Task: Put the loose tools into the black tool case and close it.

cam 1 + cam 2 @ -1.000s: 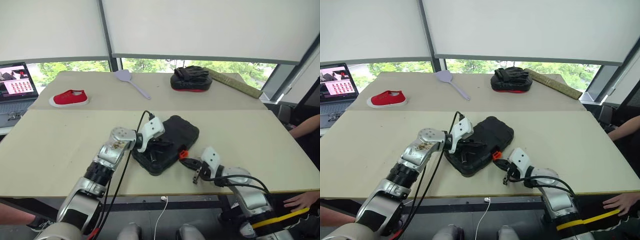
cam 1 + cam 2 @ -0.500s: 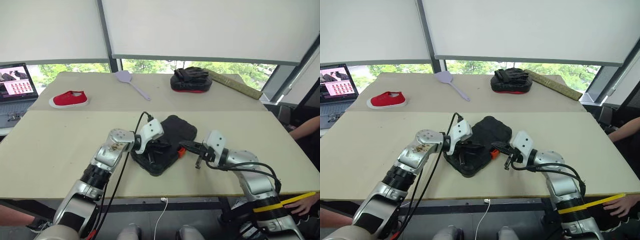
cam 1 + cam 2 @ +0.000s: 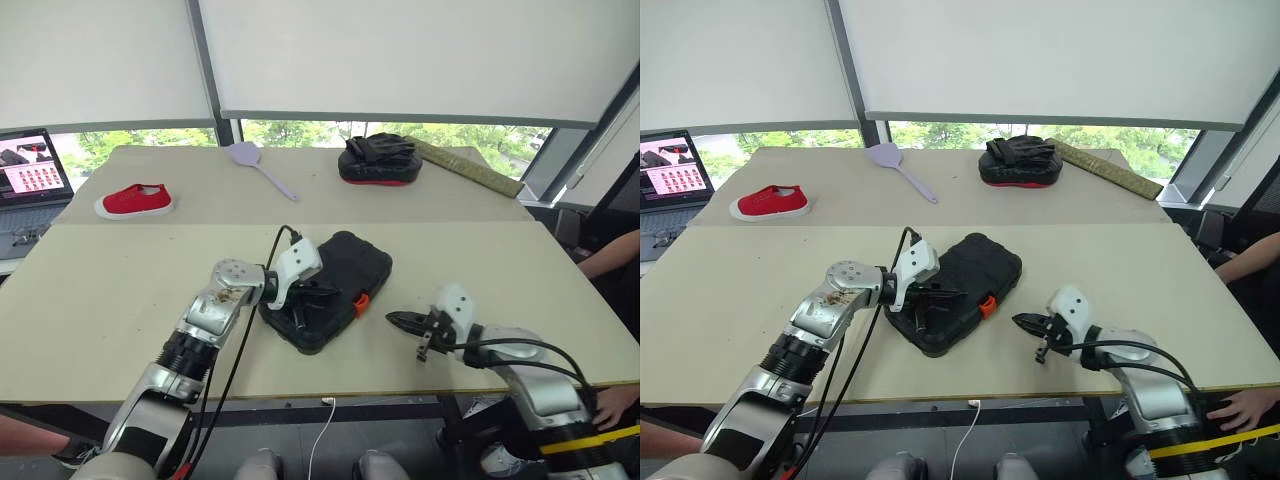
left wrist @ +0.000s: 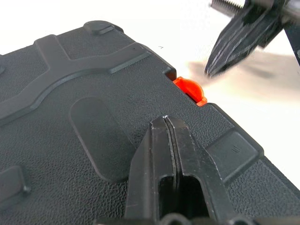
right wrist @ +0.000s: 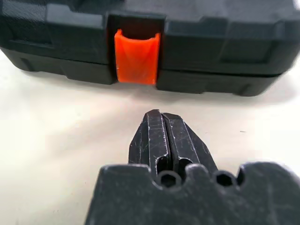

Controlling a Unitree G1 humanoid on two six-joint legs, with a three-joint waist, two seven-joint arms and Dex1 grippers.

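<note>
Black tool case (image 3: 330,290) lies under left fingers (image 4: 166,140), closed.

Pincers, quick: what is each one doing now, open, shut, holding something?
Left pincer: shut, empty, over the black tool case.
Right pincer: shut, holding nothing.

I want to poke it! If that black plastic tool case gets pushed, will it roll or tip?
Probably neither: the black plastic tool case lies flat and closed on the table, so it would likely slide. Its moulded shell looks stiff.
</note>
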